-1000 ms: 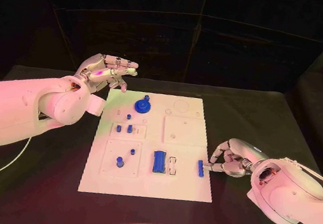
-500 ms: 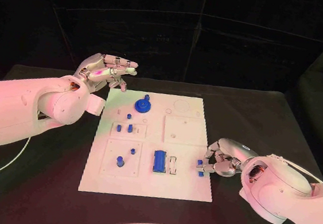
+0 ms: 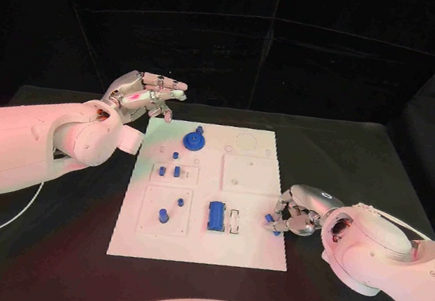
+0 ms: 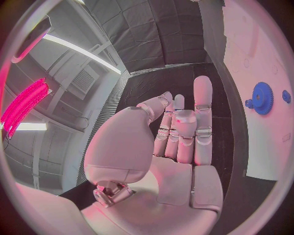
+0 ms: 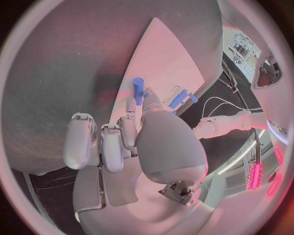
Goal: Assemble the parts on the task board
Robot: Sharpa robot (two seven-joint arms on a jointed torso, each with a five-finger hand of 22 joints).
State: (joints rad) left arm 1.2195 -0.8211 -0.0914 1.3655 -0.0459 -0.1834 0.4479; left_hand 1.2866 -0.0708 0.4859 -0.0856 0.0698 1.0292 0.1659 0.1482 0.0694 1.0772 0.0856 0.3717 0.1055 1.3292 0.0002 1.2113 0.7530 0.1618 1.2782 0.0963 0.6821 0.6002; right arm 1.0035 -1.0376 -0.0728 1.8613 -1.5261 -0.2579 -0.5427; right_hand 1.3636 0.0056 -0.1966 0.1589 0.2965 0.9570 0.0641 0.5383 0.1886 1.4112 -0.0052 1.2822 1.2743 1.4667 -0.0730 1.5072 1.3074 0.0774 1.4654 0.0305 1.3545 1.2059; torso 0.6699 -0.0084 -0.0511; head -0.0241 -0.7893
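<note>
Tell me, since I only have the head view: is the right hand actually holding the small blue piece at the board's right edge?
Observer: Yes. In the right wrist view the blue peg is pinched at one end between the thumb and a finger of the right hand. The rest of the peg sticks out free.
Operator: And the left hand's palm? It faces away from me.
Observer: The left wrist view shows the left hand with a bare palm and its fingers stretched out, holding nothing.
</note>
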